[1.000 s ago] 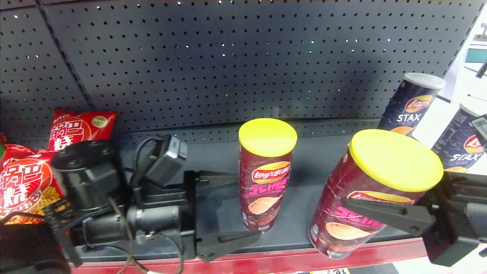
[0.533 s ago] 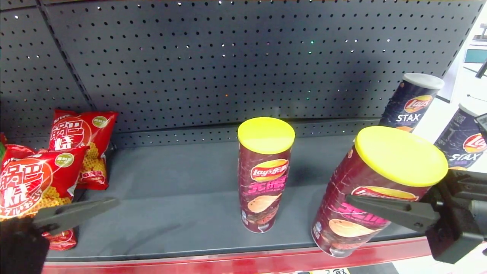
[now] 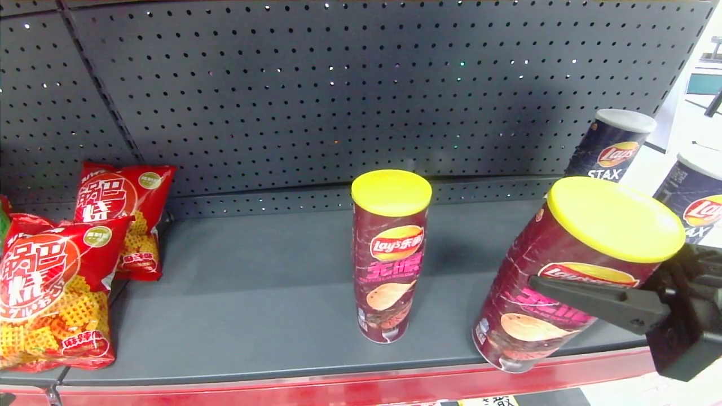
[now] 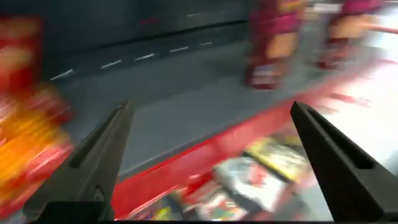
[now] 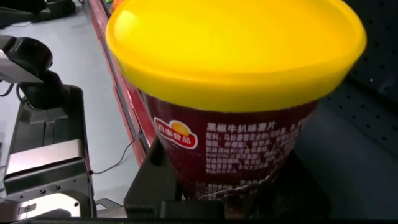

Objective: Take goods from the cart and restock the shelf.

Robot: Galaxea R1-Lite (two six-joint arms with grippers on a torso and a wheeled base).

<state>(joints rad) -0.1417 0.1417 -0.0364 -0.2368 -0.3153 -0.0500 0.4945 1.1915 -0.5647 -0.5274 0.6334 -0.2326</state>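
A maroon chip can with a yellow lid (image 3: 389,254) stands upright mid-shelf. A second, identical can (image 3: 564,270) leans right at the shelf's right front, its base over the red shelf edge (image 3: 338,389). My right gripper (image 3: 592,285) is shut on this tilted can just below the lid, one black finger (image 3: 598,299) across its front. The right wrist view shows the held can's yellow lid (image 5: 236,50) from close by. My left gripper (image 4: 211,106) is open, holds nothing, and hangs in front of the shelf edge.
Red snack bags (image 3: 51,287) (image 3: 124,208) lie at the shelf's left end. Two dark blue cans (image 3: 612,149) (image 3: 696,206) stand at the far right. A perforated panel backs the shelf. Bare shelf floor (image 3: 237,293) lies between the bags and the upright can.
My left arm has drawn back from the upright can, leftward and out of the head view. The right gripper has carried the tilted can slightly right and up.
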